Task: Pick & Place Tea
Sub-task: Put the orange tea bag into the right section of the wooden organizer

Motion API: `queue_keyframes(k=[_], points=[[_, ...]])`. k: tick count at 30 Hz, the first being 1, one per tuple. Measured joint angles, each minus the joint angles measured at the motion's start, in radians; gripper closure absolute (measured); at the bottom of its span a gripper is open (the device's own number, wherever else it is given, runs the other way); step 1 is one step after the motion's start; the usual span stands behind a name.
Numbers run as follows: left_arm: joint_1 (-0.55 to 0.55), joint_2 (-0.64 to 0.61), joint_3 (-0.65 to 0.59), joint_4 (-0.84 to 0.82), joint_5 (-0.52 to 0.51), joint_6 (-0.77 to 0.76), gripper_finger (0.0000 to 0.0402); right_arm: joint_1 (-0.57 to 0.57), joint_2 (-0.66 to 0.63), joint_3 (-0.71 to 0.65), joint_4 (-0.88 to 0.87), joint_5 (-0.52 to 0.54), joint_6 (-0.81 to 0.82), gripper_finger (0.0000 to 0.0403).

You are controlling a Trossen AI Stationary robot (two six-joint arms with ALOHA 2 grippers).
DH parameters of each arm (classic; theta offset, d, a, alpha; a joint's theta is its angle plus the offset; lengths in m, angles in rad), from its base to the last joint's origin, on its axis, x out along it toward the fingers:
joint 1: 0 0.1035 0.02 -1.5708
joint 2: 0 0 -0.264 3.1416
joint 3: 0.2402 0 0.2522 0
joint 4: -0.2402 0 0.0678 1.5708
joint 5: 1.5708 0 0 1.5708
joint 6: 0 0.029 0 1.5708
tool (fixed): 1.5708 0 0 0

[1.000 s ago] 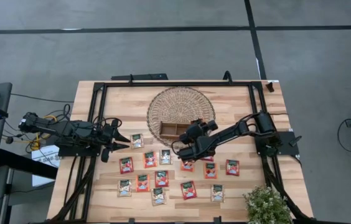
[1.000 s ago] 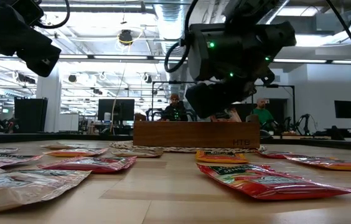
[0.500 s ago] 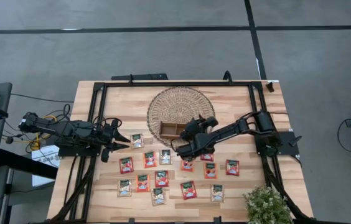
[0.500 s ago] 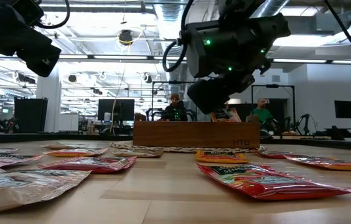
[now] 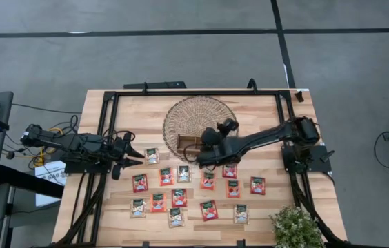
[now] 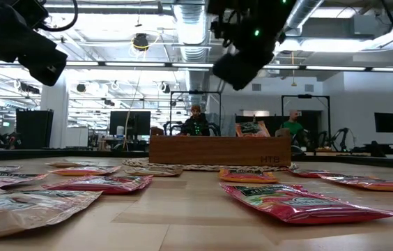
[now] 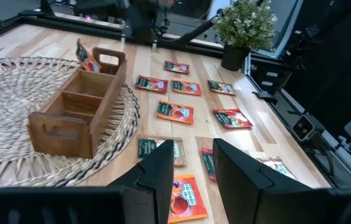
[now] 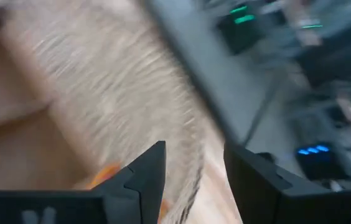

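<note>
From above, the wooden tray [image 5: 193,145] is seen resting on the round woven mat [image 5: 201,124] at the far middle of the counter [image 5: 263,200]. The right gripper [image 5: 216,128] is stretched out over the near end of the tray, while the left gripper [image 5: 127,156] waits well to the left of it, near the counter's left edge. About fourteen tea sachets [image 5: 179,198] are spread flat on the counter in front of the tray.

At counter height, the tray [image 6: 219,150] is seen side on, with one red sachet [image 6: 252,129] standing up out of it. The right gripper [image 6: 242,64] hangs above the tray, apart from that sachet. More sachets [image 6: 301,202] lie flat in front.

In the left wrist view, the left arm's fingers [image 7: 160,174] are seen parted, with nothing between them. The tray [image 7: 79,112] is shown with the red sachet [image 7: 86,58] leaning in its end compartment; the other two compartments appear bare. Loose sachets [image 7: 175,112] lie just beside the mat.

In the right wrist view, the right arm's fingers [image 8: 144,177] are seen apart, with nothing gripped; the rest is too blurred to read.

One sachet is judged to be placed in the tray, so the task appears barely begun: the many sachets on the counter are yet to be picked up and placed.
</note>
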Motion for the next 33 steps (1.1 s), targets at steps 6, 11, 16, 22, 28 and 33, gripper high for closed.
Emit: queue_keyframes(k=[6, 11, 16, 22, 28, 33], points=[[0.0, 0.0, 0.0, 0.0, 0.014, 0.0, 0.0298, -0.063, -0.105, 0.0, 0.057, -0.383, -0.39, 0.0262], [0.0, 0.0, 0.0, 0.0, 0.037, -0.001, 0.0298, -0.163, -0.174, 0.0, 0.099, -0.501, -0.622, 0.0274], [0.0, 0.0, 0.0, 0.0, 0.062, -0.007, 0.0298, -0.287, -0.221, -0.001, 0.109, -0.805, -0.816, 0.0281], [0.0, 0.0, 0.0, 0.0, 0.065, -0.045, 0.0298, -0.381, -0.243, -0.001, 0.072, -0.989, -0.985, 0.0281], [0.0, 0.0, 0.0, 0.0, 0.065, -0.056, 0.0298, -0.402, -0.211, -0.002, -0.08, -1.048, -1.128, 0.028], [0.0, 0.0, 0.0, 0.0, 0.065, -0.056, 0.0298, -0.409, -0.143, -0.002, -0.107, -1.031, -1.194, 0.028]])
